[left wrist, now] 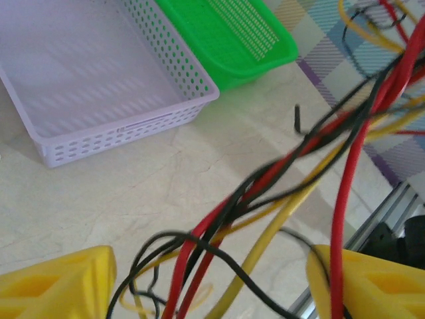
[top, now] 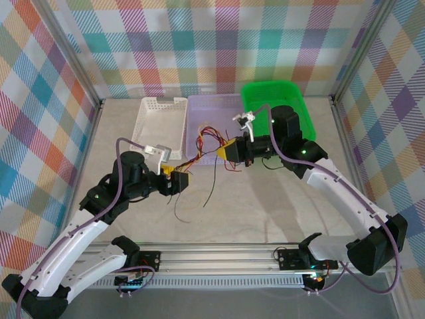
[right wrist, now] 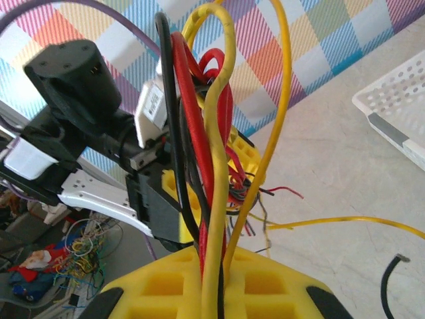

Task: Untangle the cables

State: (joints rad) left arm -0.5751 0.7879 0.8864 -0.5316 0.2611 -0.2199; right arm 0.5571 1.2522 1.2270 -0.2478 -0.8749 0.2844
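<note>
Your right gripper [right wrist: 212, 296] is clenched on the cables [right wrist: 214, 153]: yellow, red and black strands rise in a bunch out of the seam between its yellow fingers. Your left gripper [left wrist: 209, 279] stands released, its two yellow fingers [left wrist: 56, 286] wide apart, and the same strands run through the gap without being pinched. From above, the bundle stretches between the two grippers over the bench [top: 279, 199]. Loops of red and yellow bulge out near the right gripper, by the near edge of the lavender basket [top: 212, 109]. Thin dark loose ends trail down onto the bench below the bundle. A white basket [top: 159, 116] sits just left of the lavender one, and a green basket [top: 265, 84] just right of it.
</note>
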